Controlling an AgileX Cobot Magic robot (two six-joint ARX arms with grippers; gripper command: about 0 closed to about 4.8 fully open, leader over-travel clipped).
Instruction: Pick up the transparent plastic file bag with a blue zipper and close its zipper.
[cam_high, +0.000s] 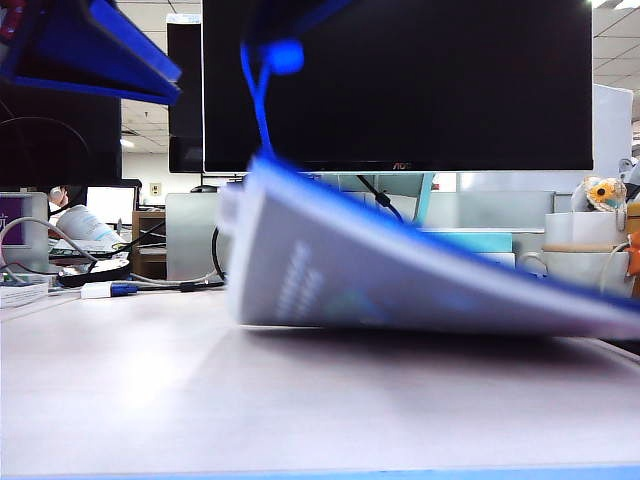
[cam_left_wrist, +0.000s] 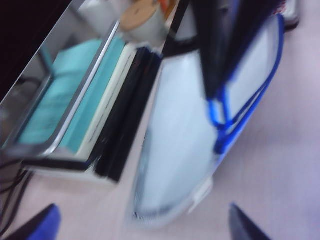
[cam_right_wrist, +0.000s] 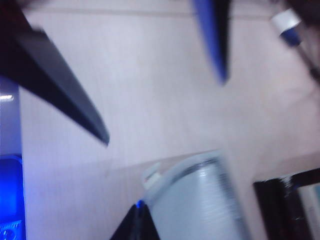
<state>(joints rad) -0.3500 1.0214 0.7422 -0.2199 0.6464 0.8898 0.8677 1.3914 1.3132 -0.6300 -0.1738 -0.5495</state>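
The transparent plastic file bag (cam_high: 400, 285) has its left end raised off the table, and the rest slopes down to the right. Its blue zipper (cam_left_wrist: 272, 75) runs along the long edge, and a white tag (cam_right_wrist: 151, 176) sits at one corner. The looped blue cord pull (cam_high: 258, 105) and its round bead (cam_high: 285, 55) hang from my right gripper (cam_right_wrist: 139, 214). That gripper is shut, with blue cord at its tips. My left gripper (cam_left_wrist: 142, 231) hovers above the bag's tagged end, open and holding nothing. It shows at the upper left (cam_high: 120, 55) in the exterior view.
Stacked books (cam_left_wrist: 100, 110) lie along the bag's far side, under a large black monitor (cam_high: 400, 80). White containers with a plush toy (cam_high: 603, 195) stand at the right. Cables and a plug (cam_high: 110, 290) lie at the back left.
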